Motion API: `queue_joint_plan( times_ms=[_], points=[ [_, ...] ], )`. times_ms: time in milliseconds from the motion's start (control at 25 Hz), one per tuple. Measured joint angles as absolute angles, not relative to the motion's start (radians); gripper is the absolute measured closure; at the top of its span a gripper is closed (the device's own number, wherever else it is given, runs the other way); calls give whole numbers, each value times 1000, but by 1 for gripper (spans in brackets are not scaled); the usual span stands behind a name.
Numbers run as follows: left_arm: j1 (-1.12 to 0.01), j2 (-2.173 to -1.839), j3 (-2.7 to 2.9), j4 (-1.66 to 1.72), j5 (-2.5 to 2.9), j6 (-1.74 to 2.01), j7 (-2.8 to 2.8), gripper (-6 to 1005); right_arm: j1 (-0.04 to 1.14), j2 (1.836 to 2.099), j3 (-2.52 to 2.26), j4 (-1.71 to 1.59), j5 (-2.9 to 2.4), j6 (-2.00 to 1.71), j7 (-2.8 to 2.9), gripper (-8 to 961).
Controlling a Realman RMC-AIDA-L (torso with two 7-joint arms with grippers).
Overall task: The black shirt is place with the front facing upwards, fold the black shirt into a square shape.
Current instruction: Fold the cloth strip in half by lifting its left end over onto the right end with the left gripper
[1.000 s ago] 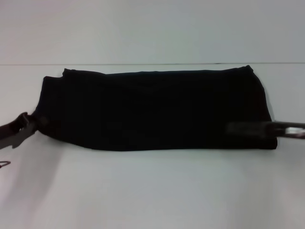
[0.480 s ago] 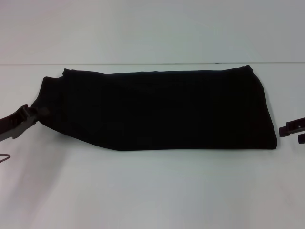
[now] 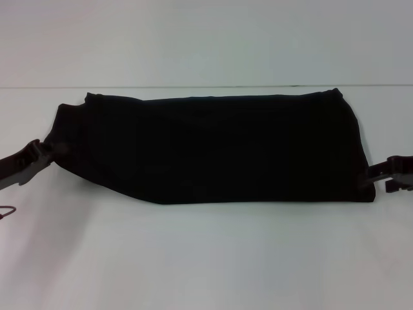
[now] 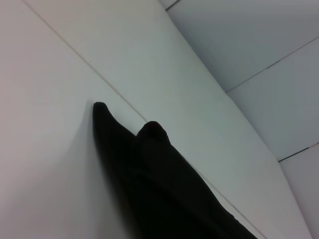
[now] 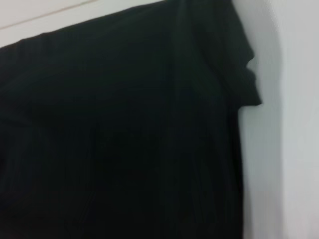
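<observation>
Black shirt (image 3: 213, 148) lying flat on white table (image 3: 206, 258), already reduced to a long dark band running across in front of the robot; no lettering or label showing. Left end of the band narrowed and bunched, near edge there slanting; right end squarer, with a small tab sticking out at one corner. Left gripper (image 3: 40, 155) at the shirt's left end, pinching the bunched cloth; gripper closed on it. Right gripper (image 3: 387, 173) at the shirt's right end near the front corner, fingers parted with a gap visible, nothing clearly held, tip just at the hem. Risks: uneven ends likely to give a lopsided fold rather than a square; a pinch catching only the top layer would let the lower layers slide and open up; a pull from the left would drag the whole band over the smooth table.
</observation>
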State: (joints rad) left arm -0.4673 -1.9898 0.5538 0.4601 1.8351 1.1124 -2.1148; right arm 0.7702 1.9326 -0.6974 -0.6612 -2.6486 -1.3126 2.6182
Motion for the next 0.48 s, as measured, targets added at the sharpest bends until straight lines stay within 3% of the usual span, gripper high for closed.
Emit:
queue_joint_plan(
  times_ms=[480],
  points=[
    [-468, -1996, 554, 460, 1825, 1105, -2108, 975, 787, 1961, -744, -611, -2650, -1225, 2609, 222]
  ],
)
